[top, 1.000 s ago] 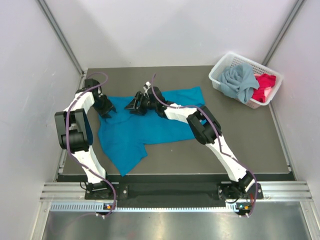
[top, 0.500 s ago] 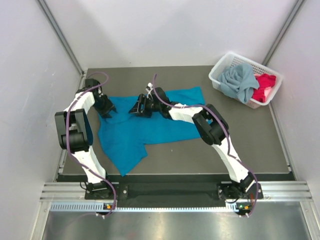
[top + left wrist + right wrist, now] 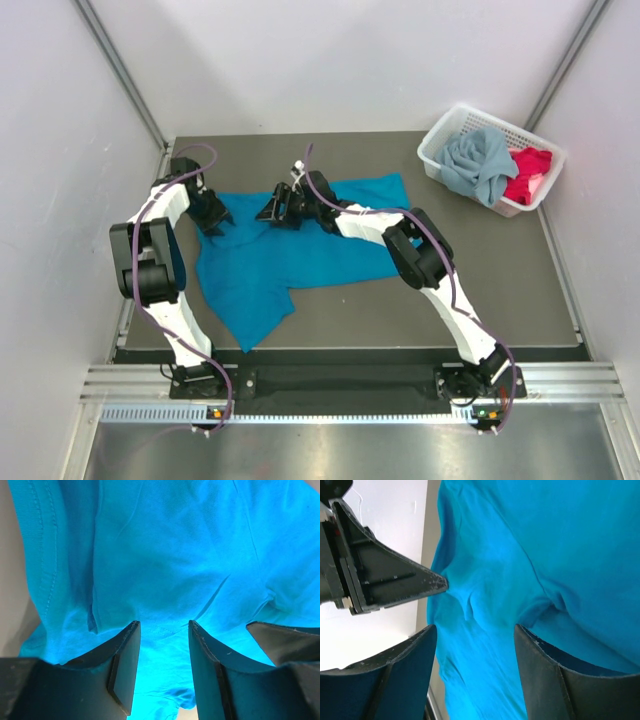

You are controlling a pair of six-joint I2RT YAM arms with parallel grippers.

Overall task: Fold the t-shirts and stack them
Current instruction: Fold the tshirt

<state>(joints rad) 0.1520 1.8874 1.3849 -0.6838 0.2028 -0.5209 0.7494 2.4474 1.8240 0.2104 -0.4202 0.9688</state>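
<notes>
A bright teal-blue t-shirt lies spread and rumpled on the dark table. My left gripper hovers at its far left corner, jaws apart over the cloth, nothing pinched between the fingers. My right gripper is low over the shirt's far edge, just right of the left one, open above the teal cloth. In the left wrist view my left gripper is open, and in the right wrist view my right gripper is open too. A grey-blue t-shirt and a red-pink t-shirt sit bunched in the basket.
The white lattice basket stands at the table's far right corner. The left gripper's finger juts into the right wrist view close beside my right fingers. White walls enclose the table on three sides.
The right gripper's jaws have spread a little wider and it has edged slightly to the right. The left arm and the shirt have not moved.
</notes>
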